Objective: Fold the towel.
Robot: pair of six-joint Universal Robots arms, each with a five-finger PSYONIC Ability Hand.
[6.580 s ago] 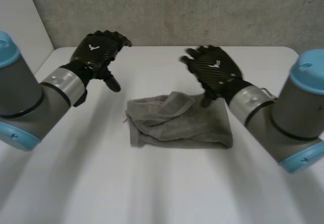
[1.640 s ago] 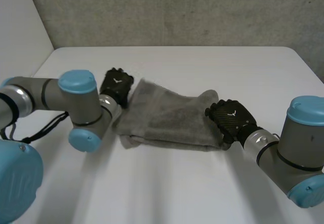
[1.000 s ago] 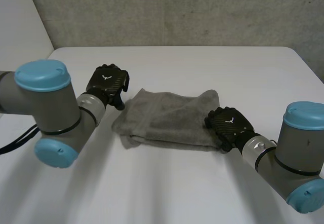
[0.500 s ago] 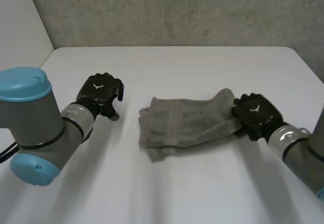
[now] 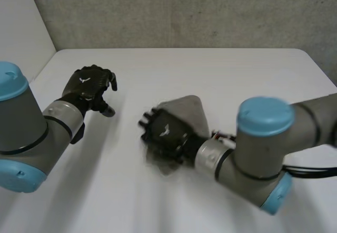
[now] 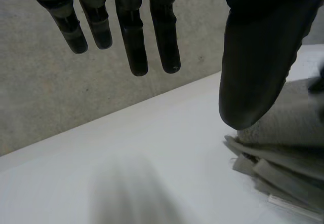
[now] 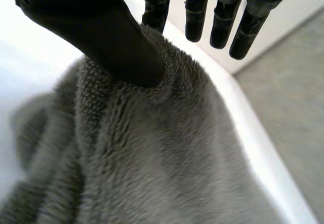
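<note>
We see the right hand (image 5: 164, 132) covering much of the towel (image 5: 185, 109); towel's near edge is a blur. Both wrist cams crop it.

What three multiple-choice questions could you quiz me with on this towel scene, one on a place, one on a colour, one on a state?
1. Where is the right robot hand?
A. Touching the left robot hand
B. On the towel
C. Hanging off the table

2. What colour is the towel?
A. Red
B. White
C. Grey

3. What state is the left robot hand in?
A. Open, holding nothing
B. Shut on the towel
C. Pressed flat on the towel

Answers:
1 B, its thumb presses into the towel in the right wrist view.
2 C, the pile looks grey in both wrist views.
3 A, its fingers are straight over bare table, apart from the towel.
</note>
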